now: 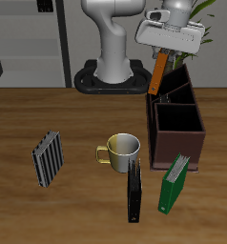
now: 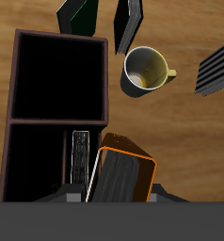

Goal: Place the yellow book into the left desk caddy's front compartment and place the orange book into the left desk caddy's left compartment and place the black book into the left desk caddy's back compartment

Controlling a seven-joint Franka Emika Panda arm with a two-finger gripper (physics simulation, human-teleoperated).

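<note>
Wood-grain worktop (image 1: pixel 49 110) runs out in front of a pale wall with dark shelving, and the robot's gripper (image 1: pixel 164 50) hangs high above the far end of it, pinching the orange book (image 1: pixel 160 71) by its upper end so that it dangles, slightly tilted, partly over the left edge of the left desk caddy (image 1: pixel 175 119). From the wrist view the orange book (image 2: pixel 123 176) sits right under the gripper, its pale page edges showing, poised at the edge of a divided part of the left desk caddy (image 2: pixel 59 120); a small greyish book, likely the yellow book (image 2: pixel 81 151), stands in the narrow slot just beside it. I judge the orange book to be a stiff, fairly light hardcover with smooth boards, so a grip across the covers near one end, as now, should hold it, though it may swing or slip if jolted, and its lower corner could catch on a divider on the way down. Well away from the gripper, towards the near edge, the black book (image 1: pixel 134 190) stands upright and untouched beside a mug (image 1: pixel 121 150); long and slim, it would best be taken across its thin width near one end. A green book (image 1: pixel 175 181) leans next to it, and a striped book (image 1: pixel 48 157) rests farther off.
</note>
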